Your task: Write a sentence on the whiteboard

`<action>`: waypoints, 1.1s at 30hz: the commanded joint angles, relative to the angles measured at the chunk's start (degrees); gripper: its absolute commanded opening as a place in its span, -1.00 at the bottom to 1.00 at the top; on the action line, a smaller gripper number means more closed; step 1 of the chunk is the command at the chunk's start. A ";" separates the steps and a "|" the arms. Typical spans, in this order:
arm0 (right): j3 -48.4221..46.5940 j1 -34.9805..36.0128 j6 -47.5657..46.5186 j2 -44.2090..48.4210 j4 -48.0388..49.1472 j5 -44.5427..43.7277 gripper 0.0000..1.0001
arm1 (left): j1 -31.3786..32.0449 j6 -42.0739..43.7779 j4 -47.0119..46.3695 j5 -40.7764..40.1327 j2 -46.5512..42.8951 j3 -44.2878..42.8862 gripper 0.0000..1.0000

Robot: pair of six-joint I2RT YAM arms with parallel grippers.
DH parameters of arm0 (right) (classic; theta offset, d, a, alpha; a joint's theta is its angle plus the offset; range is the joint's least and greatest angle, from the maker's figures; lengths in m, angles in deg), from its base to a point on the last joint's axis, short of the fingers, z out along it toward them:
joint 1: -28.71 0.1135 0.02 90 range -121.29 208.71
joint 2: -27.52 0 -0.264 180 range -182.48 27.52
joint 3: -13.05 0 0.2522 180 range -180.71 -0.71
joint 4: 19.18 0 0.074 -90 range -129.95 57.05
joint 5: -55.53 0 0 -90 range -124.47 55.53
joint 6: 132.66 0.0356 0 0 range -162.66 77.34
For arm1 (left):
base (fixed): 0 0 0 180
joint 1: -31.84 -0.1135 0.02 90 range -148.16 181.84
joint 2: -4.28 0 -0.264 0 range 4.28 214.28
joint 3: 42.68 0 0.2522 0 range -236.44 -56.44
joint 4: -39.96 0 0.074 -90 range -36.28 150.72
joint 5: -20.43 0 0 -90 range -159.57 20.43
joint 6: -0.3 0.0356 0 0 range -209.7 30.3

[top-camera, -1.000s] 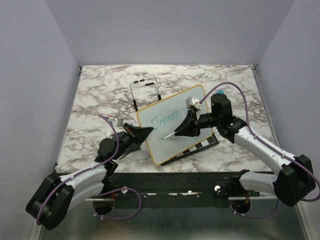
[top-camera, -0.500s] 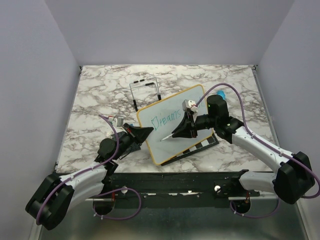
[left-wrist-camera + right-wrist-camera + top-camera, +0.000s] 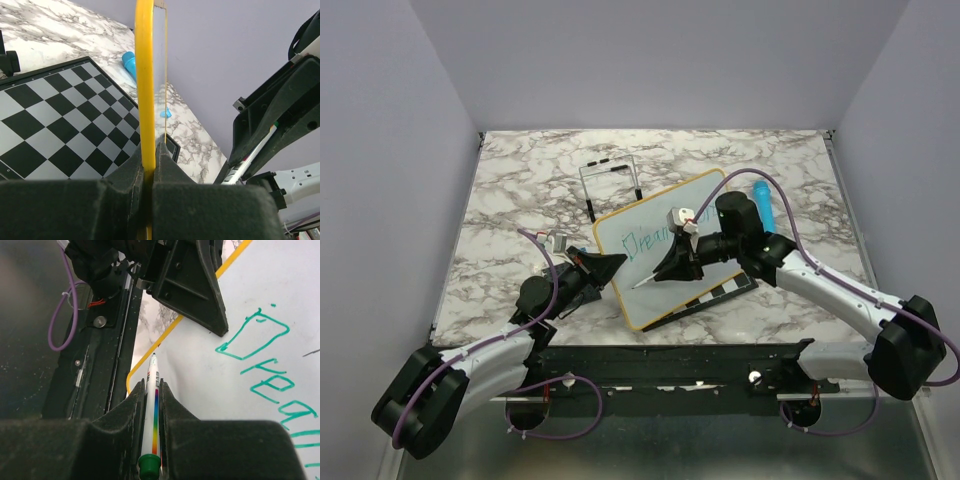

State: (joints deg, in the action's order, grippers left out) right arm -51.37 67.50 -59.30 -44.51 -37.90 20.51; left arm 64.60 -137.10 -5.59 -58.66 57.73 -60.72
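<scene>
The whiteboard (image 3: 655, 300) with its yellow frame stands tilted over the chessboard. My left gripper (image 3: 608, 264) is shut on its left edge; the left wrist view shows the yellow frame (image 3: 145, 75) edge-on between the fingers of that gripper (image 3: 150, 160). My right gripper (image 3: 672, 265) is shut on a white rainbow-striped pen (image 3: 152, 405) with a green end. In the right wrist view this gripper (image 3: 151, 387) points the pen tip at the board's lower left part; contact cannot be told. The sentence (image 3: 265, 375) shows only a teal "Dream…", also seen from above (image 3: 645, 240) and partly hidden by the gripper.
The black-and-white chessboard (image 3: 722, 290) lies under the whiteboard and also shows in the left wrist view (image 3: 55, 125). A blue cylinder (image 3: 760, 200) lies behind the right arm. A black wire stand (image 3: 610, 185) is behind the board. The black rail (image 3: 670, 365) runs along the near edge.
My right arm has moved left and down across the board, carrying the pen tip toward the lower left. The blue cylinder has come further into view. The left arm has not moved.
</scene>
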 commanded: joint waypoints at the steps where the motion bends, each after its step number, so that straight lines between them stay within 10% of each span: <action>1: -3.57 0.77 -4.71 -0.74 -5.15 -2.25 -0.99 | 0.21 4.07 3.76 -1.86 -0.71 -0.47 -1.00; 33: -6.39 1.12 -0.85 -4.17 -4.54 -9.10 -0.99 | 0.29 3.54 2.18 -2.13 -0.19 0.32 -1.00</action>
State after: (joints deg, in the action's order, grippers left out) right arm -56.05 68.16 -61.66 -48.25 -43.95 12.92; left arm 64.60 -138.01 -4.89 -59.57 57.75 -60.72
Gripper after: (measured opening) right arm 0.200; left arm 0.074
